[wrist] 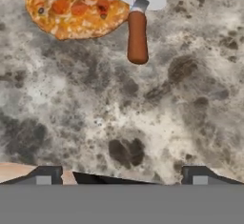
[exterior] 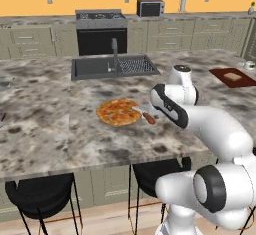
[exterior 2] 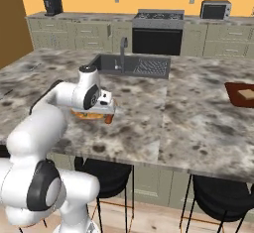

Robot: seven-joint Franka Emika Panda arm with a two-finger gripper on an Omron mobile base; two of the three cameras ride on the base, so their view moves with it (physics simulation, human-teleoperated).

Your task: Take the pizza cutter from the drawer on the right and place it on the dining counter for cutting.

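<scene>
The pizza cutter (wrist: 137,37) lies flat on the dining counter (wrist: 119,118), its silver blade resting on the edge of the pizza (wrist: 76,6) and its reddish-brown handle pointing away from it. In the base views the pizza cutter (exterior: 145,114) (exterior 2: 108,119) sits just right of the pizza (exterior: 118,112), near the counter's (exterior: 50,129) front edge. My gripper (wrist: 123,176) hovers a little above the granite, short of the handle, open and holding nothing, its fingertips (wrist: 45,174) set wide apart. The hand (exterior 2: 105,105) hangs near the cutter. The drawer is out of view.
A dark sink (exterior: 112,68) with a faucet (exterior: 114,49) is set in the counter behind the pizza. A red board with bread (exterior: 232,76) lies far right. Black stools (exterior: 42,196) (exterior 2: 218,197) stand under the front edge. A stove (exterior: 100,29) lines the back wall.
</scene>
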